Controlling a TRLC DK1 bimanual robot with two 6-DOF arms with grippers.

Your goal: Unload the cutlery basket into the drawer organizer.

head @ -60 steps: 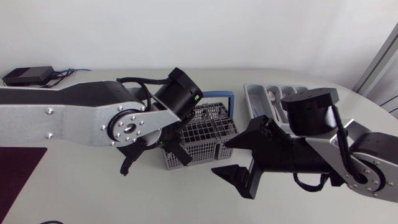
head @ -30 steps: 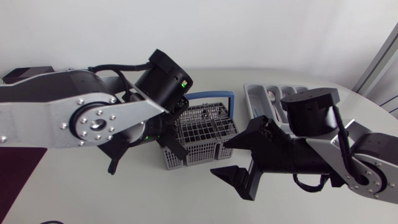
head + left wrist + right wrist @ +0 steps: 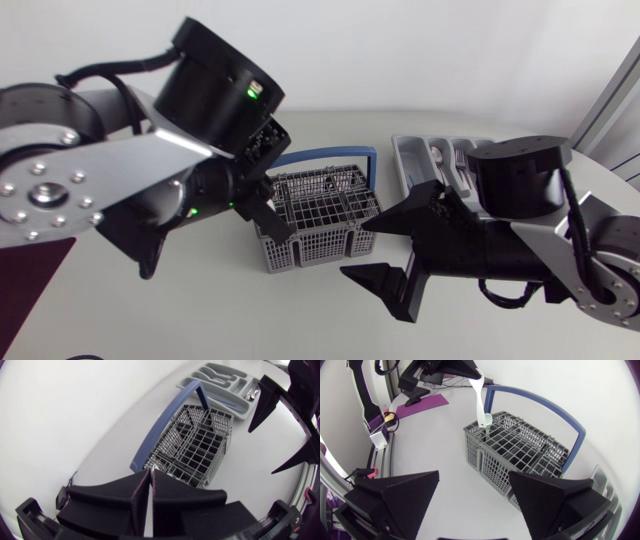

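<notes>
The grey wire cutlery basket (image 3: 322,218) with a blue handle stands mid-table. My left gripper (image 3: 262,218) hangs high above its near-left corner, shut on the bowl end of a white spoon (image 3: 480,397). The spoon's handle end dangles just over the basket (image 3: 520,455). In the left wrist view the left gripper (image 3: 150,482) has its fingers pressed together over the basket (image 3: 192,445). The grey drawer organizer (image 3: 425,158) lies at the back right and holds some cutlery. My right gripper (image 3: 392,256) is open beside the basket's right side, holding nothing.
A purple mat (image 3: 28,272) lies at the table's left edge. The right arm's body covers part of the organizer (image 3: 220,382). One other spoon still stands in the basket. Bare tabletop lies in front of the basket.
My left arm has risen up out of the basket toward the camera, carrying the spoon with it. The right arm has barely moved.
</notes>
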